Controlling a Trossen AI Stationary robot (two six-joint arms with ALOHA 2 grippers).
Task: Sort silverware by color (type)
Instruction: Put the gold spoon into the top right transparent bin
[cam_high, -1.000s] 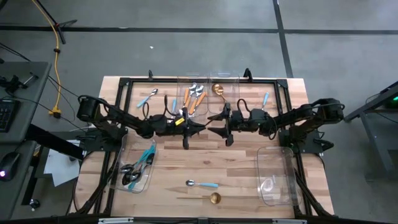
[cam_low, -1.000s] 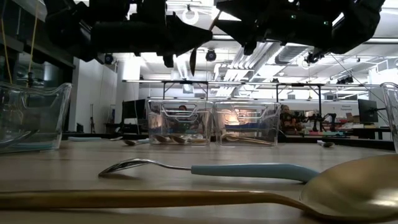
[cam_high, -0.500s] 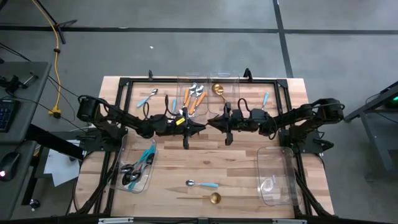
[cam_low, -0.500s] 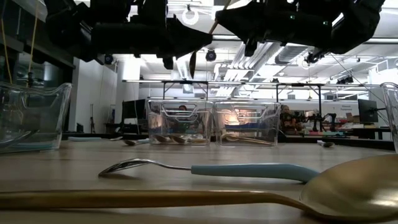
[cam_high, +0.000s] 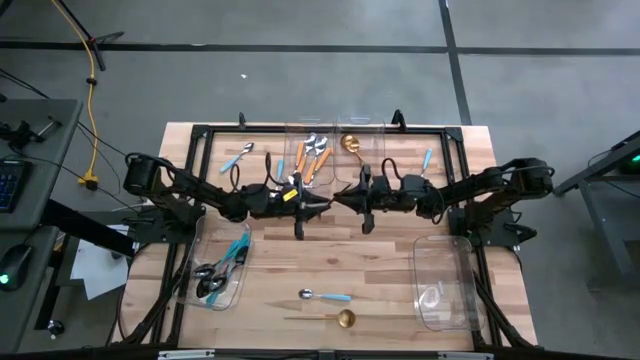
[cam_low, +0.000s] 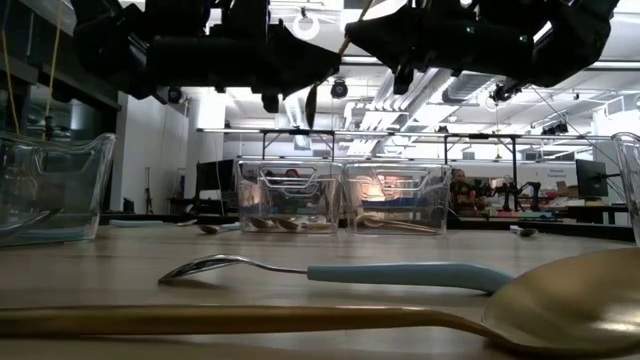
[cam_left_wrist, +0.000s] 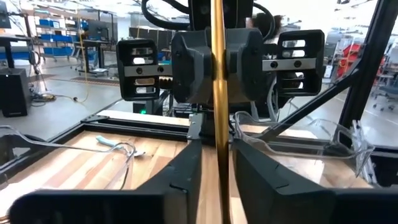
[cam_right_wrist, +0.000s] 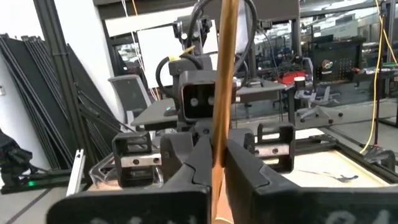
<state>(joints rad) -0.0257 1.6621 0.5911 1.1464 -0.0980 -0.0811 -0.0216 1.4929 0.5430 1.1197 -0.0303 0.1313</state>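
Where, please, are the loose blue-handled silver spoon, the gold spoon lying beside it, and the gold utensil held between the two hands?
Blue-handled silver spoon (cam_low: 400, 274): low view, on its light-blue handle.
Gold spoon on the table (cam_low: 575, 297): low view, on its bowl.
Gold utensil between the hands (cam_left_wrist: 218, 93): left wrist view, on its thin shaft.

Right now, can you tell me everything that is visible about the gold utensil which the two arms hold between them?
The gold utensil shows as a thin, straight, shiny handle that looks like metal; its head cannot be made out. It hangs upright in the air over the middle of the table, between the two facing arms. The right gripper is shut on it. The left gripper has its fingers close on either side, and whether they press it is unclear.
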